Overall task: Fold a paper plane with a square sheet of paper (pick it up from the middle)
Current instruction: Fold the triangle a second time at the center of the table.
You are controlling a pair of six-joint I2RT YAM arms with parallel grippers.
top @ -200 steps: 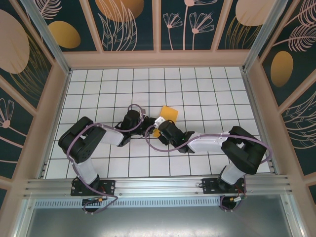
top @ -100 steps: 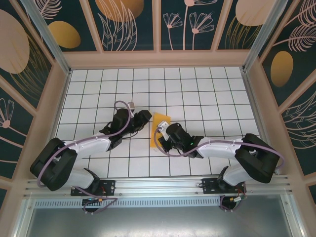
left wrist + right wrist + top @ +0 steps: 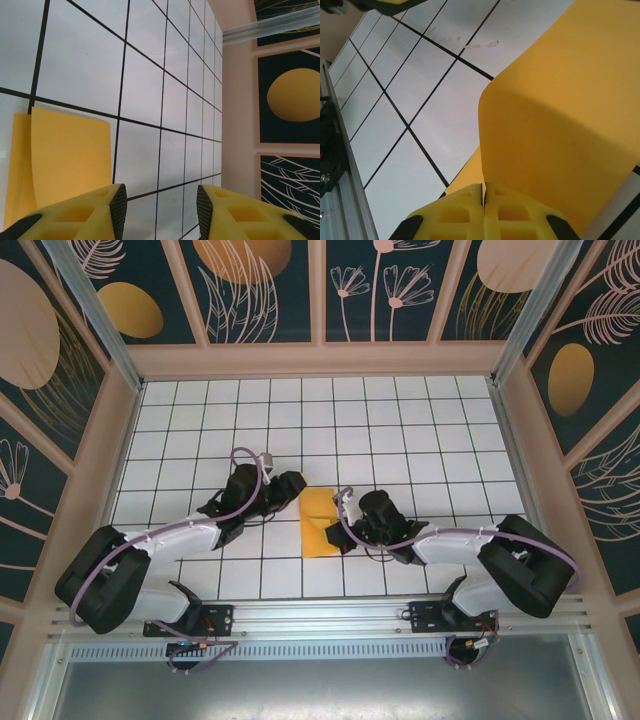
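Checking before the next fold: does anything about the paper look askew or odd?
Yes: the square sheet of paper does not lie flat. One edge curls up off the table, pinched in the shut right gripper. In the left wrist view its layers sit offset, a strip showing along one side.

Near the frame's centre, the square sheet of paper [image 3: 319,523] lies on the white grid table [image 3: 450,440]. The left gripper [image 3: 293,483] sits just upper left of it; the right gripper [image 3: 341,532] meets its right edge.
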